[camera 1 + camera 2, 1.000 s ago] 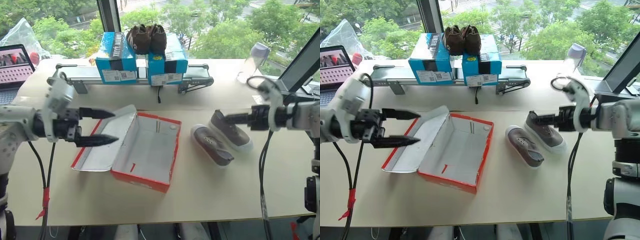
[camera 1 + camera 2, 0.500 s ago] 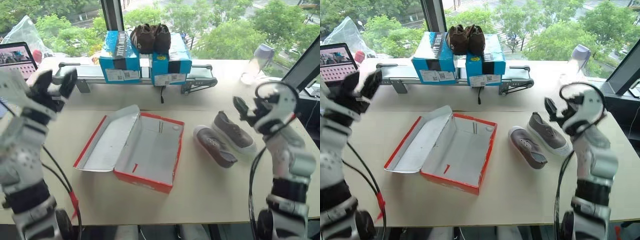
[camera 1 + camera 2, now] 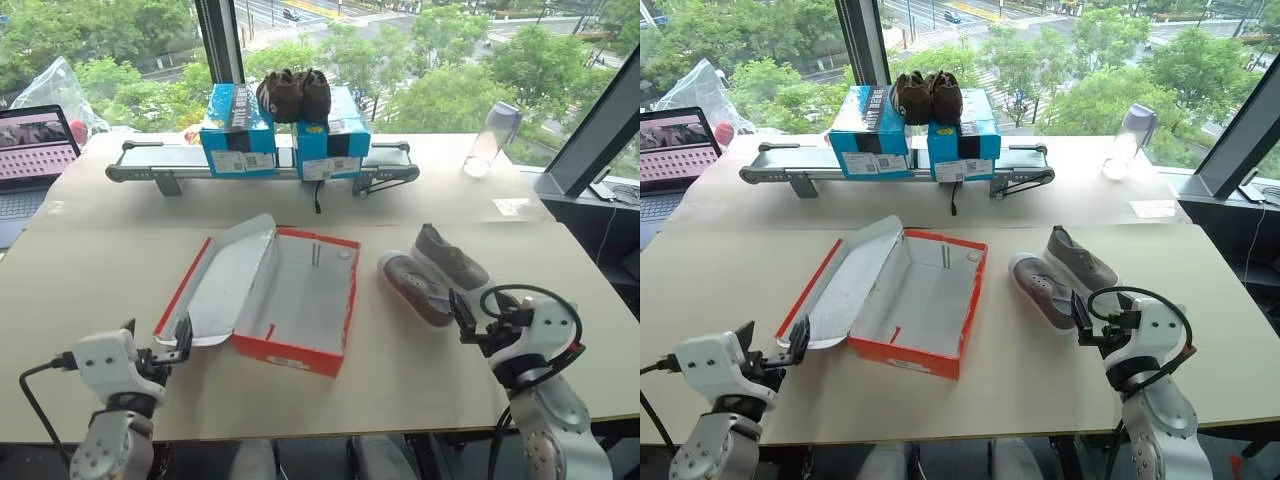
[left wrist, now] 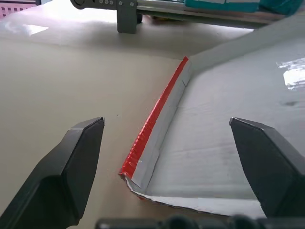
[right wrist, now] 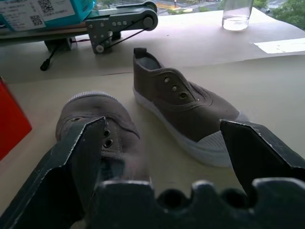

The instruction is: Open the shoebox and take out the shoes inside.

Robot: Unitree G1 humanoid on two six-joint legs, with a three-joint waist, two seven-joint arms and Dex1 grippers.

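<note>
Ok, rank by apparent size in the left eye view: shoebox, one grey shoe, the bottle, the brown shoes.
1. Shoebox, lid open, clearly largest.
2. Grey shoe.
3. Brown shoes as a pair and the bottle: look alike in extent, and both stand farther from the camera, so no ranking between them.

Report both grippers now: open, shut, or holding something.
Left gripper: open, holding nothing, at the corner of the shoebox lid.
Right gripper: open, holding nothing, facing the shoes on the table.
</note>
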